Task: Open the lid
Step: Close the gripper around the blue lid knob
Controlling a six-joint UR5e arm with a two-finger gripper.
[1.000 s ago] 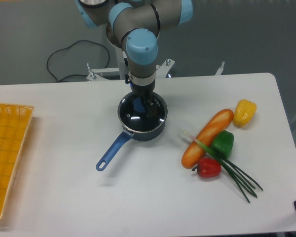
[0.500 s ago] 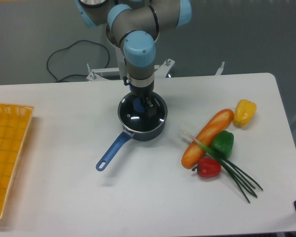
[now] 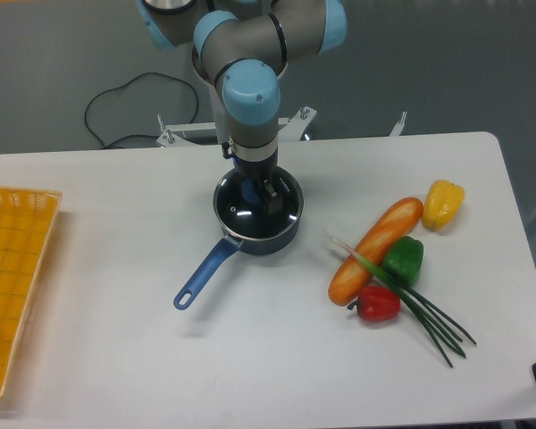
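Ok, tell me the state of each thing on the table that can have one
lid: on the saucepan, not lifted
saucepan: upright, covered
gripper: down at the lid's blue knob; grip unclear
yellow basket: upright at the table's left edge

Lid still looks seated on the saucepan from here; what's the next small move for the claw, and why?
Probably close on the blue knob, then lift straight up. The claw is down at the knob, the lid lies flat on the saucepan, and the arm hides whether the grip is made.
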